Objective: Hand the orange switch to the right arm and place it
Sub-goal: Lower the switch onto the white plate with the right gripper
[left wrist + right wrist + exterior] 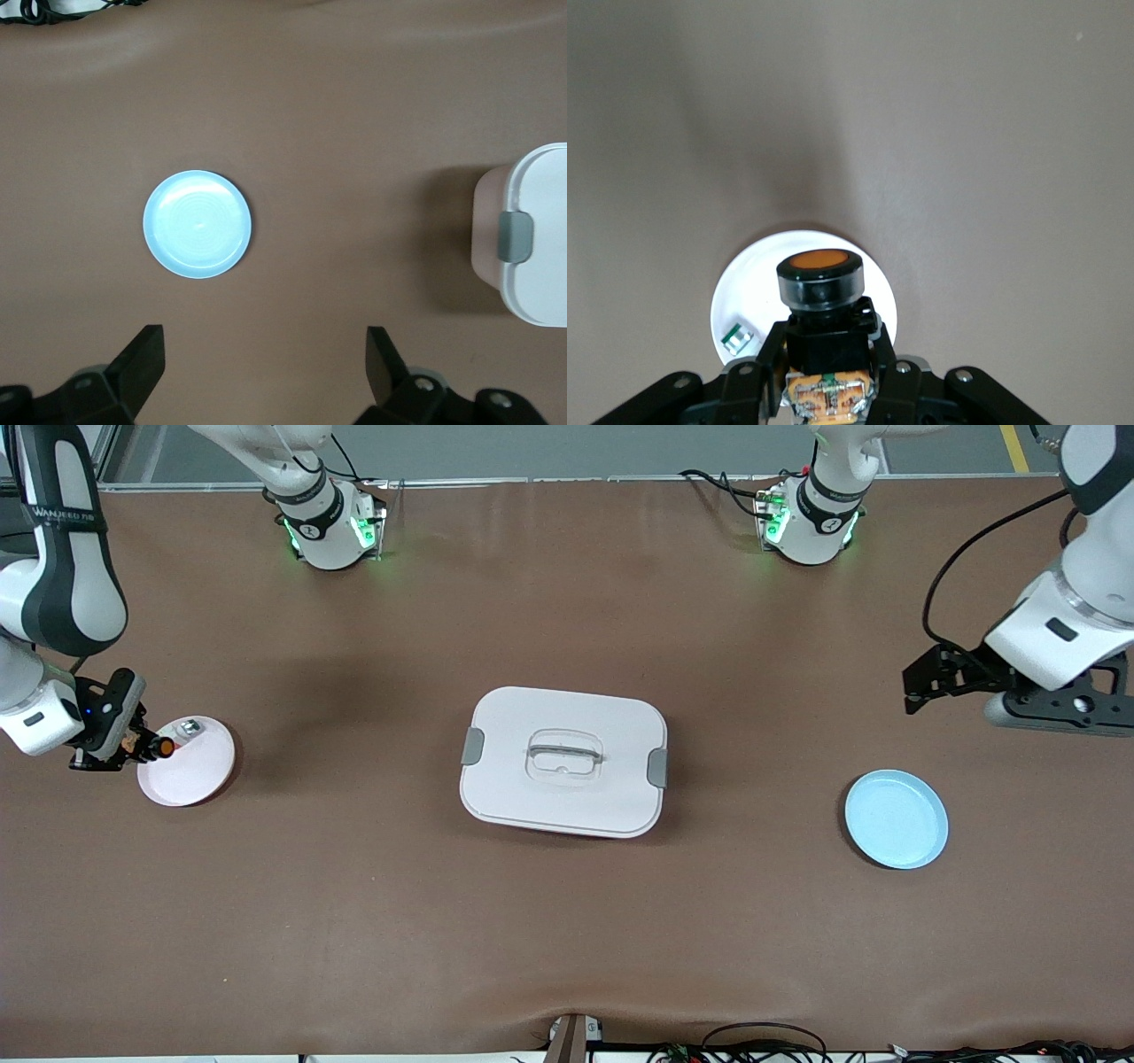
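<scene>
At the table, nearest the front camera: a blue plate (pixel 896 819) lies flat toward my left arm's end, nothing on it; my left wrist view shows it (pixel 198 223) whole and bare.
Middle of the table: a white box (pixel 563 761) with its lid on, a grey clasp at each short end and a clear handle set in the top; it lies a little farther from the front camera than the blue plate, well apart from both plates.
My right arm's end: a pale pink plate (pixel 187 762) lies about as far from the front camera as the box.
On the pink plate: a small silver-and-clear piece (pixel 189 729) rests near the rim farthest from the front camera; my right wrist view shows it (pixel 736 338) beside my fingers.
My right gripper (pixel 133 744): over the edge of the pink plate, fingers clamped on the orange switch.
Orange switch (pixel 160 747): held in my right gripper above the pink plate, black body between the fingers, round orange cap (pixel 819 262) facing up toward the wrist camera; I cannot tell if it touches the plate.
My left gripper (pixel 912 686): in the air over bare table at my left arm's end, fingers spread wide with nothing between them; this arm is moving.
Table (pixel 354 921): brown all over.
</scene>
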